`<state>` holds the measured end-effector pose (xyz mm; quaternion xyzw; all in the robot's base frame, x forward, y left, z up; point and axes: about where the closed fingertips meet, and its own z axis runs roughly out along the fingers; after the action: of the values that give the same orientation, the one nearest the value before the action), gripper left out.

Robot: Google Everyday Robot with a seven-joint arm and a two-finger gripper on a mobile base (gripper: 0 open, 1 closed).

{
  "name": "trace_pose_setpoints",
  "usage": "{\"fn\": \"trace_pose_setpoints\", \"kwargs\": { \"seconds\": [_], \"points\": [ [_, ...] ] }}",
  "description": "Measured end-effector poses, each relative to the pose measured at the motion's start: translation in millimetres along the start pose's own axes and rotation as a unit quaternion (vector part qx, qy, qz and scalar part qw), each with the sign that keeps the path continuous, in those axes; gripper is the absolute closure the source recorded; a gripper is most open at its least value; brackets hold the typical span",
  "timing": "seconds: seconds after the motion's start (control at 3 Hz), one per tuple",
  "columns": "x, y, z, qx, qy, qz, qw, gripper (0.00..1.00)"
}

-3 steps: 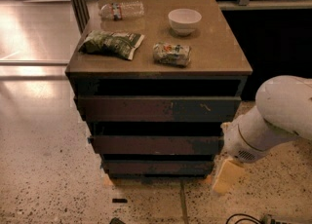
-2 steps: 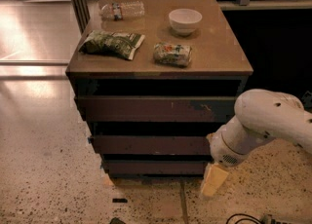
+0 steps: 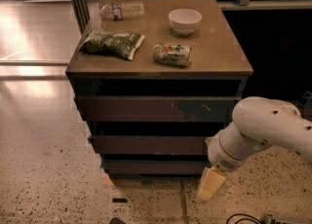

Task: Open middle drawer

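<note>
The gripper (image 3: pixel 210 185) is held low by the bottom drawer, below the closed middle drawer (image 3: pixel 146 145), presumably to catch its front edge; its opening cannot be told.

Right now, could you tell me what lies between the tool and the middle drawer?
The camera view shows the tool low by the floor; only the right end of the bottom drawer separates it from the middle drawer above.

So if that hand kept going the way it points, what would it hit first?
Probably the floor: the hand hangs low by the bottom drawer, pointing down, not at the middle drawer.
</note>
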<state>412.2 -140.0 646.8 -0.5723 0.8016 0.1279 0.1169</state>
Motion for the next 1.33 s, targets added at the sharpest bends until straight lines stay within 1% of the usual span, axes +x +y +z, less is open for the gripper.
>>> {"fn": "trace_pose_setpoints", "kwargs": {
  "seconds": [0.33,0.67,1.0,1.33],
  "points": [
    [-0.9,20.7,57.1,-0.024,-0.028,0.026,0.9990,0.00],
    [-28.1,24.9,125.1,-0.058,-0.090,0.040,0.9935,0.00],
    [-23.1,36.0,162.6,-0.093,-0.102,0.057,0.9889,0.00],
    [-23.1,36.0,162.7,-0.093,-0.102,0.057,0.9889,0.00]
  ]
}}
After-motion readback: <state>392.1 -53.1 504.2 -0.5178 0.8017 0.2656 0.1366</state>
